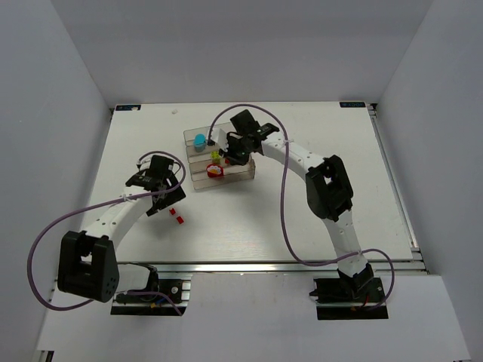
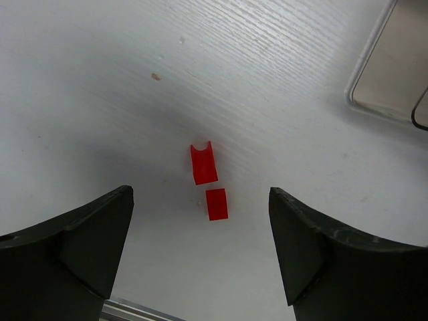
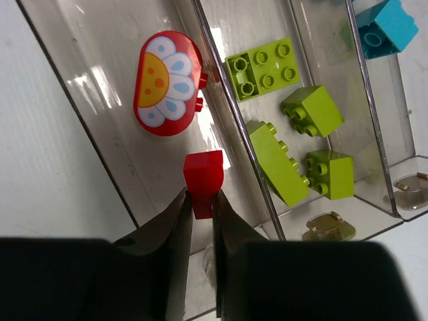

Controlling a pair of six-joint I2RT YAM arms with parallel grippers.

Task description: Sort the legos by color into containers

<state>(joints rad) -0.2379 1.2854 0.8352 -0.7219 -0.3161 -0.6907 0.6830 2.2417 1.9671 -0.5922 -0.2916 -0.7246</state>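
Observation:
The containers [image 1: 243, 172] stand mid-table as a clear three-trough rack. In the right wrist view my right gripper [image 3: 202, 197] is shut on a small red brick [image 3: 202, 175] and holds it over the rack's [image 3: 231, 127] left trough. A red rounded flower brick [image 3: 167, 83] lies in that trough. Several lime-green bricks [image 3: 275, 162] lie in the middle trough and a cyan brick [image 3: 386, 27] in the right one. My left gripper [image 2: 200, 192] is open above two red bricks [image 2: 203, 163] [image 2: 216, 204] on the white table. They also show in the top view [image 1: 177, 216].
A corner of the rack [image 2: 391, 73] shows at the top right of the left wrist view. A metal rail [image 1: 264, 265] runs along the table's near edge. White walls enclose the table on three sides. Purple cables [image 1: 285, 196] loop over both arms.

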